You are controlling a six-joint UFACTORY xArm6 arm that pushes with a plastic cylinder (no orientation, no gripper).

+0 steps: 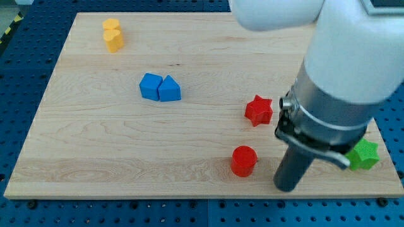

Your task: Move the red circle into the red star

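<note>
The wooden tabletop (95, 151) carries a red circle (243, 161) near the view's bottom, with a red star (259, 110) just above it. Two touching blue blocks (160, 87) lie mid-board, yellow blocks (113, 35), seemingly two, sit top left, and a green star (364, 155) is at the right edge.

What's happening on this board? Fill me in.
A robot arm with a dark rod is pushing small blocks around a wooden board. My tip rests near the view's bottom edge, just to the view's right of the red circle and apart from it. The red star sits a little above the circle, with a gap between them, so the circle has not reached it yet. A green star lies at the far right, two blue blocks sit together mid-board, and yellow blocks are top left.
</note>
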